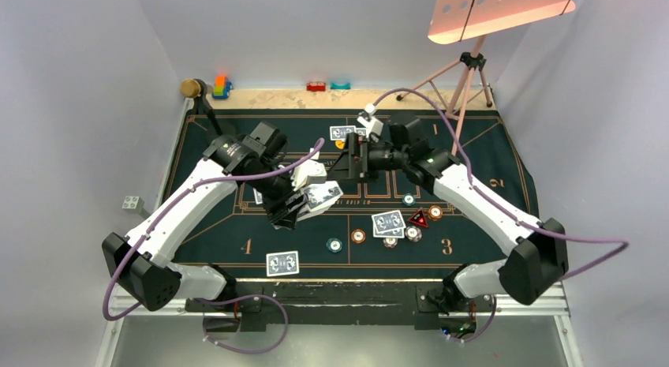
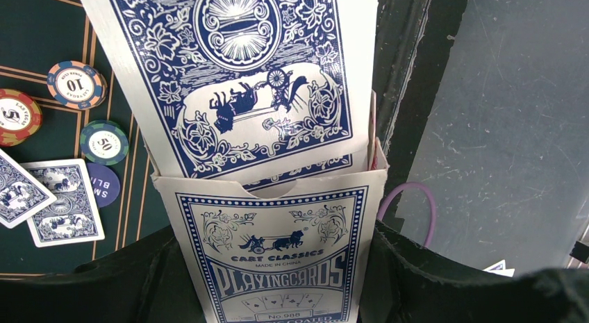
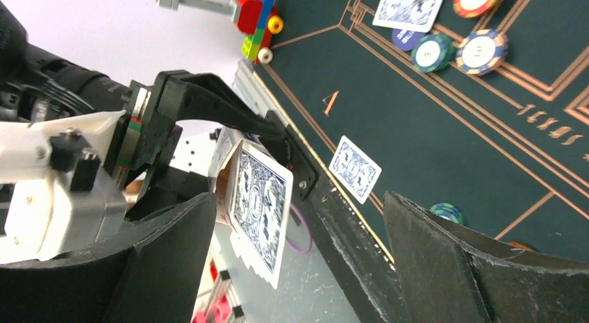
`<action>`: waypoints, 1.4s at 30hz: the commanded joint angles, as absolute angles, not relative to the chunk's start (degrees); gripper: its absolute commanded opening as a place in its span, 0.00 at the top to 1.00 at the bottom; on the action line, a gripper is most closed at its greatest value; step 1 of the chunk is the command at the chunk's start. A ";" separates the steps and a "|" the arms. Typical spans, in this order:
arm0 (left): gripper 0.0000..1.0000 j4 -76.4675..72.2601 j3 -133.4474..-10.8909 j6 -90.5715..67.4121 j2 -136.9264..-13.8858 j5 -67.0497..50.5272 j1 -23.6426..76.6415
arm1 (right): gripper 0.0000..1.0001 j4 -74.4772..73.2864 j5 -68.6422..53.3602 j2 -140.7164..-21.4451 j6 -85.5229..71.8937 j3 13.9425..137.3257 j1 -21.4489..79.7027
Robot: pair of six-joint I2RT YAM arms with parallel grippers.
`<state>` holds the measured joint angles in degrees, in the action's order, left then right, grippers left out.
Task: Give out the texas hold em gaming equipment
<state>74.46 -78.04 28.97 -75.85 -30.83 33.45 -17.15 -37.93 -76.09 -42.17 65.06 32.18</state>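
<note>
My left gripper [image 1: 293, 207] is shut on a blue-and-white card box [image 1: 321, 196], held above the mat. In the left wrist view my left gripper [image 2: 274, 274] grips the box [image 2: 278, 260], and blue-backed cards [image 2: 236, 80] stick out of its open top. My right gripper [image 1: 347, 159] is open and faces the box from the right. In the right wrist view my right gripper [image 3: 299, 208] has its jaws wide apart, with the protruding cards [image 3: 258, 205] just ahead on the left. Dealt cards lie at the near left [image 1: 282, 263], the near right [image 1: 389, 222] and the far side [image 1: 343, 132].
Chips lie near the front right: teal [image 1: 334, 245], orange [image 1: 358, 236], white-brown [image 1: 390, 241], beside a red triangular marker [image 1: 418, 219]. Toy blocks [image 1: 222, 87] and a stand sit at the mat's far left corner. A tripod [image 1: 465, 83] stands at the far right.
</note>
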 commanded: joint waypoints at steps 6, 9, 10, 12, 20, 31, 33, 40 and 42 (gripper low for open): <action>1.00 73.34 -79.63 28.08 -75.15 -31.93 33.49 | 0.04 -13.95 -38.74 -80.91 -42.68 68.64 38.89; 1.00 73.31 -79.80 28.09 -75.17 -31.87 33.49 | 0.16 -15.05 -38.53 -81.44 -42.18 68.80 39.09; 1.00 73.45 -79.85 28.01 -75.20 -31.90 33.49 | 0.21 -15.67 -38.47 -81.51 -41.88 68.99 39.09; 1.00 73.41 -79.97 27.95 -75.18 -31.96 33.49 | 0.30 -17.34 -38.29 -81.64 -41.08 69.48 39.11; 1.00 73.59 -80.11 28.11 -75.11 -31.98 33.53 | 0.44 -20.16 -36.23 -81.06 -39.47 70.48 38.92; 1.00 73.95 -79.99 28.21 -74.65 -32.08 33.51 | 0.52 -25.95 -28.87 -79.19 -36.48 73.78 38.67; 1.00 73.97 -80.07 28.24 -74.58 -32.16 33.49 | 0.52 -26.33 -28.50 -79.10 -36.28 73.90 38.64; 1.00 74.15 -79.76 28.44 -74.41 -32.09 33.51 | 0.56 -26.94 -26.90 -78.42 -35.47 74.53 38.67; 1.00 74.10 -79.72 28.50 -74.36 -32.18 33.53 | 0.59 -27.29 -26.31 -78.11 -35.26 74.91 38.61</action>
